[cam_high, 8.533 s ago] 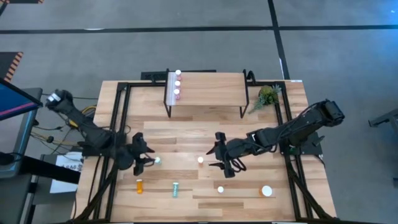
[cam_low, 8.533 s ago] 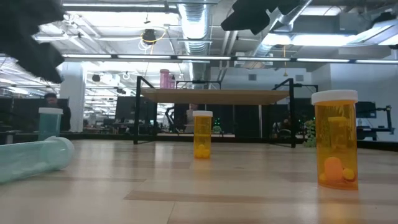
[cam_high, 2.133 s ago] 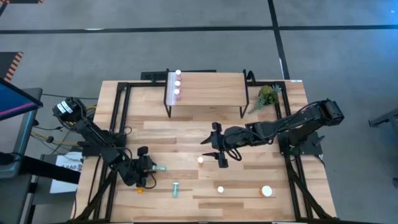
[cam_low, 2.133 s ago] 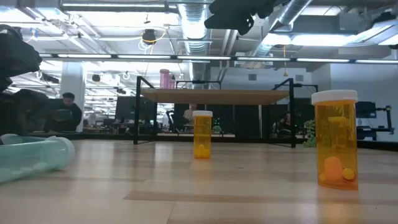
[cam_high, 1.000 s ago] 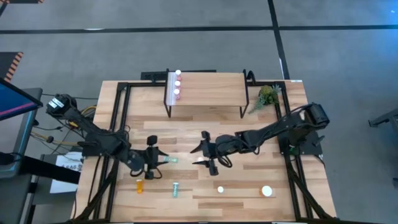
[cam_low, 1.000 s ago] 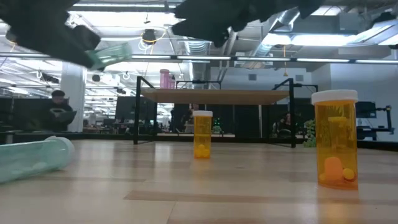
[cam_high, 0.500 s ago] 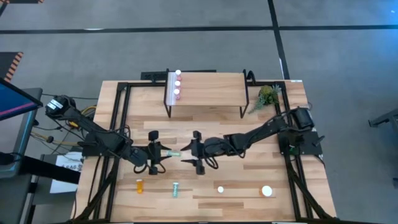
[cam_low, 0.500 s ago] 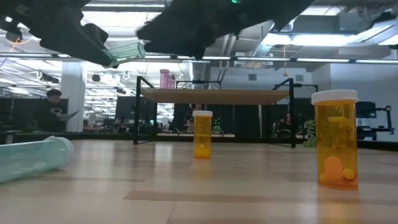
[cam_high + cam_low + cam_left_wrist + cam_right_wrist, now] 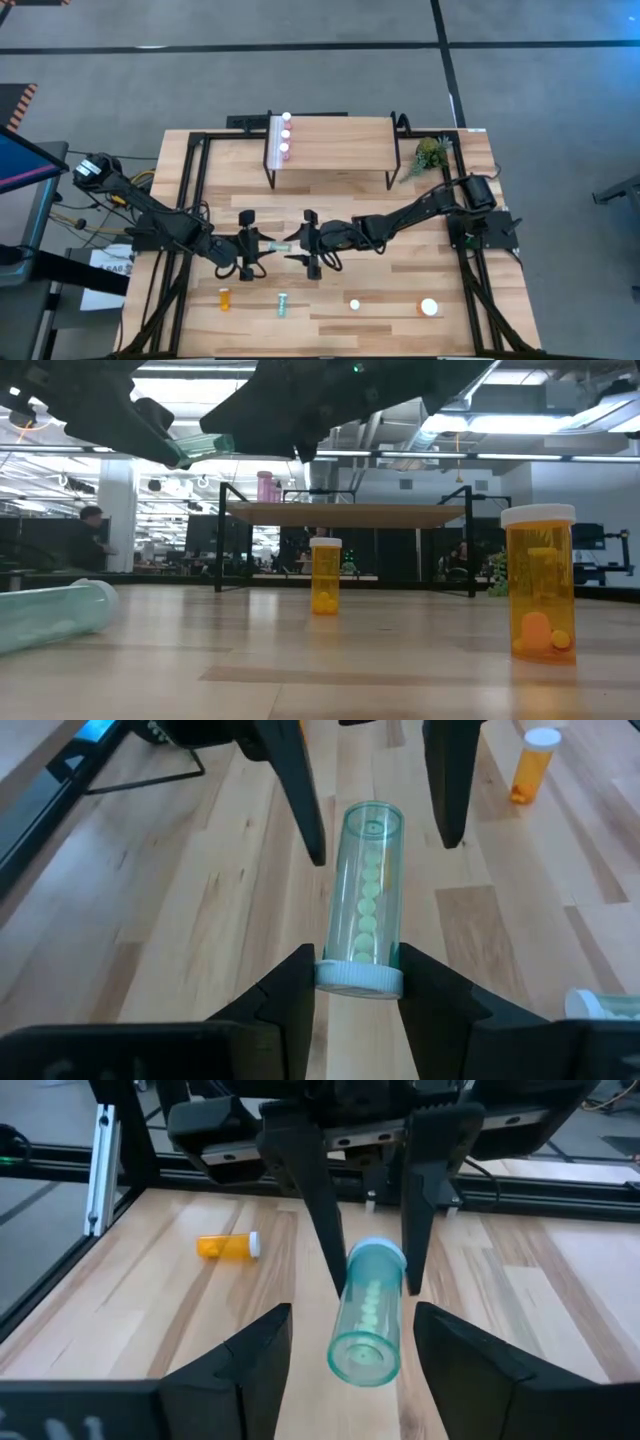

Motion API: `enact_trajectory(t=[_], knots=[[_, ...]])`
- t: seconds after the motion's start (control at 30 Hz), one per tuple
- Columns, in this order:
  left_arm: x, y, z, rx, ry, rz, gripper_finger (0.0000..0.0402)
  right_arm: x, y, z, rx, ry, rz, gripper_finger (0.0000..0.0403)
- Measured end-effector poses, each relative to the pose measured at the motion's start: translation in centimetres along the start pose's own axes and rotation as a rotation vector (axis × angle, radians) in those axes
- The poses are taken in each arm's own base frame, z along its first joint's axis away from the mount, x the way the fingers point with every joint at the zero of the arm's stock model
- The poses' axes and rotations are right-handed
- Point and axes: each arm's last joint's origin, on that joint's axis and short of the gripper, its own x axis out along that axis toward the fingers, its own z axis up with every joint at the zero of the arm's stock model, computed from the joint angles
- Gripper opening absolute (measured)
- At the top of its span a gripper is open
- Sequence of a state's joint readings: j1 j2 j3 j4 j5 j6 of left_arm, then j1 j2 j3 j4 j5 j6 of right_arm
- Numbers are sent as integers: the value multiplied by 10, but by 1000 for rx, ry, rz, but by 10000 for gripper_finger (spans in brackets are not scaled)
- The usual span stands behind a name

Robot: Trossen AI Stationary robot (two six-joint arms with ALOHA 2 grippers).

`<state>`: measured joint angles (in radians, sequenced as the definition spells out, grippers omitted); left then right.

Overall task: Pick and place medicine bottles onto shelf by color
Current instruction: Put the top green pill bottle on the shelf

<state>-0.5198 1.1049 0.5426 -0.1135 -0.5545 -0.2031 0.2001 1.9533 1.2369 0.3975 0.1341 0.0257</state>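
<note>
Over the middle of the table (image 9: 420,290), the left gripper (image 9: 252,244) is holding a teal bottle (image 9: 366,900) level in the air, its fingers (image 9: 290,982) pinching the white-capped end while the clear base is pointing toward the other arm. The right gripper (image 9: 308,244) is facing it with fingers spread wide on either side of that free end, apart from it. Behind them the shelf (image 9: 330,140) is carrying three pink bottles (image 9: 285,134) in a row at its left end. Near the front edge, a small orange bottle (image 9: 224,298) and another teal bottle (image 9: 283,304) are lying down, and two more orange bottles (image 9: 539,582) are standing upright.
</note>
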Motion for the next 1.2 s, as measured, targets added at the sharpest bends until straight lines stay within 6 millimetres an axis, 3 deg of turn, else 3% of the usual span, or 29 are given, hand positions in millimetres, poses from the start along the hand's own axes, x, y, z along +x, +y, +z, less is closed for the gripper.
enact_trajectory(t=[0.43, 0.73, 1.2], knots=[[0, 0, 0, -5, 0, 1, 112, 0, 0, -2, -3, 24, -1, 116], [0, 0, 0, -19, -4, 13, 126, 0, 0, -2, 0, 22, -1, 119], [-7, -3, 3, 17, -64, 94, 249, 0, 0, -1, -1, 19, 1, 118]])
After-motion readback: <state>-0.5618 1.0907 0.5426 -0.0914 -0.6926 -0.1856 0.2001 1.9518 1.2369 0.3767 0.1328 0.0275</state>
